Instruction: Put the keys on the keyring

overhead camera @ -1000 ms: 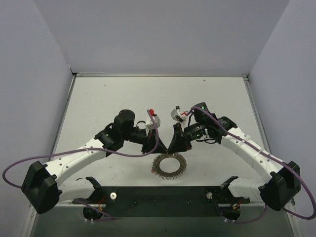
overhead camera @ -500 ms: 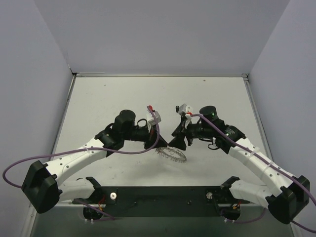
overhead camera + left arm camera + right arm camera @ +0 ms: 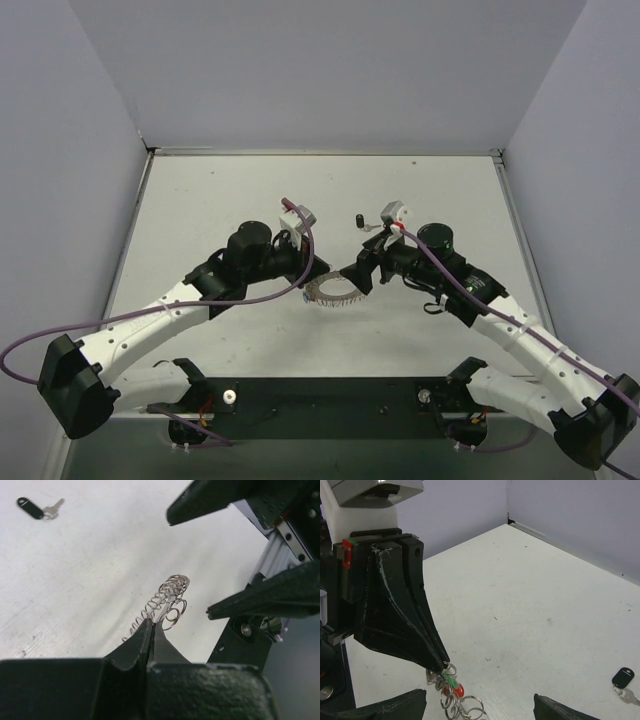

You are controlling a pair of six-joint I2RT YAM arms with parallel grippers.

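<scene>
- Two grippers at mid-bench, close together. Far left of the pair: left gripper [image 3: 316, 287], pinched fully shut on the rim of the keyring [image 3: 333, 292].
- Keyring between the two grippers, hanging from the left fingertips. Spring-like and edge-on in the left wrist view; judged clear of the bench [image 3: 200, 200], though contact at the low end not ruled out.
- On the ring, in the right wrist view: a red head [image 3: 457, 690] and a green head [image 3: 451, 681] among small loops just under the left tips. Judged already threaded, so task part done.
- Just right of the ring: right gripper [image 3: 352, 279], spread wide, holding nothing, one finger to each side of the ring's free end, not touching it.
- Farther back and slightly right: black key [image 3: 357, 219], flat on the bench, loose, well apart from the ring. Judged left to do: pick up, bring over, thread on.
- Hard to make out: count of keys on the ring (too small and tangled in the loops); blades of the red and green ones; any other coloured head. Right fingers cut off behind the tips at the bottom edge of the right wrist view.
</scene>
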